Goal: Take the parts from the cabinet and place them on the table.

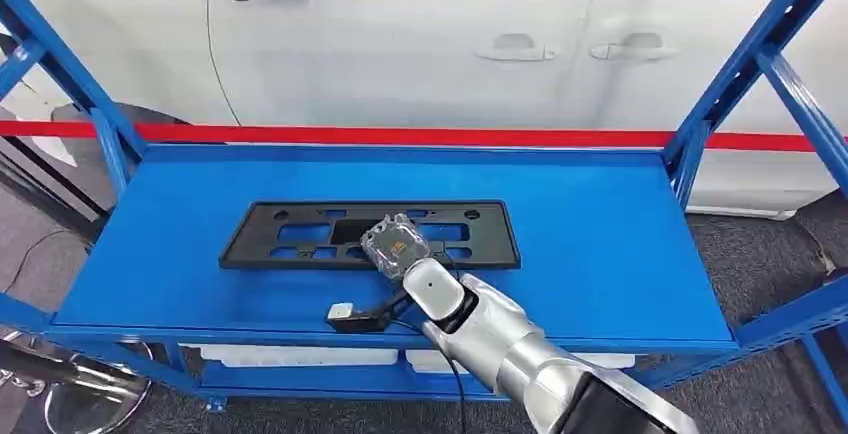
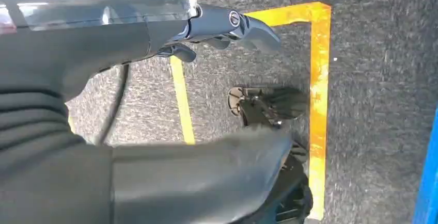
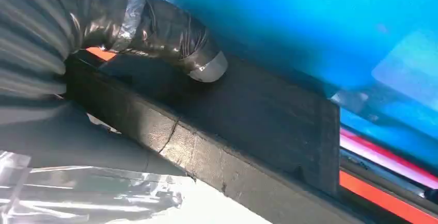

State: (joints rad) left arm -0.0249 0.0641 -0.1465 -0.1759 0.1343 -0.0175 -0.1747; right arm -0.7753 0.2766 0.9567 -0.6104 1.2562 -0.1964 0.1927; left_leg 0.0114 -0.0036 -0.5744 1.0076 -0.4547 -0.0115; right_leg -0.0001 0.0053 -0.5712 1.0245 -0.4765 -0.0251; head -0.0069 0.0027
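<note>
Just one black part lies under the right hand.

Flat plate part lying on the shelf, right hand over its middle, car behind
</note>
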